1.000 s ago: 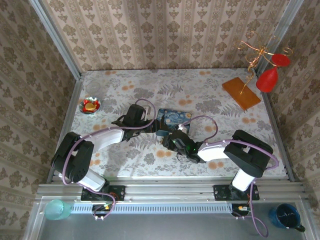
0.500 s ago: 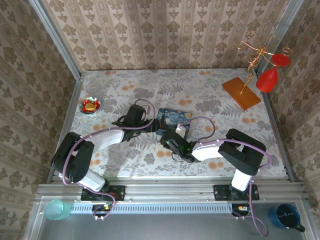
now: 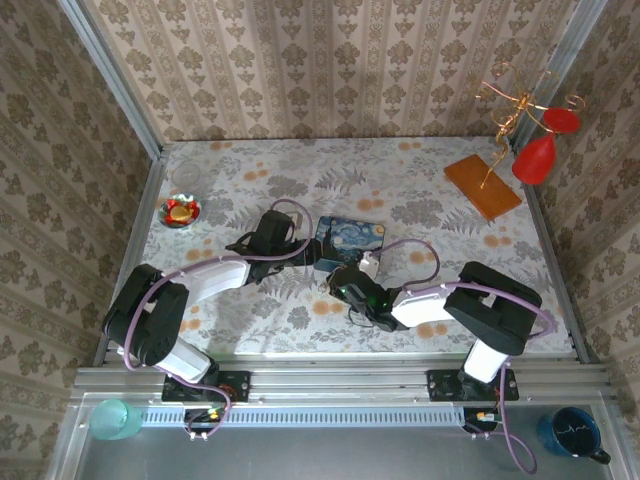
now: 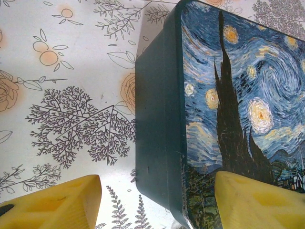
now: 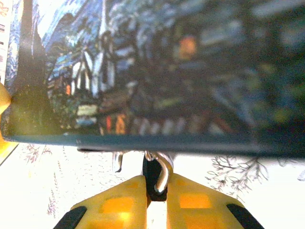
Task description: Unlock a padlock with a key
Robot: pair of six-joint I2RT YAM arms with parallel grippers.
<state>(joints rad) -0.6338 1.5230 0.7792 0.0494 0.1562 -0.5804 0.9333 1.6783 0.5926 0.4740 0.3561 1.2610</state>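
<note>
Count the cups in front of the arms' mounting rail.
2. A teal cup at the near left corner; a dark blue mug at the near right corner. Others may sit outside the frame.

One blue painted box. One tiny padlock. Two small dishes: a clear dish and a red dish. One orange board. One gold wire stand with one red goblet. One teal cup. One dark blue mug. Two arms: left arm, right arm.
</note>
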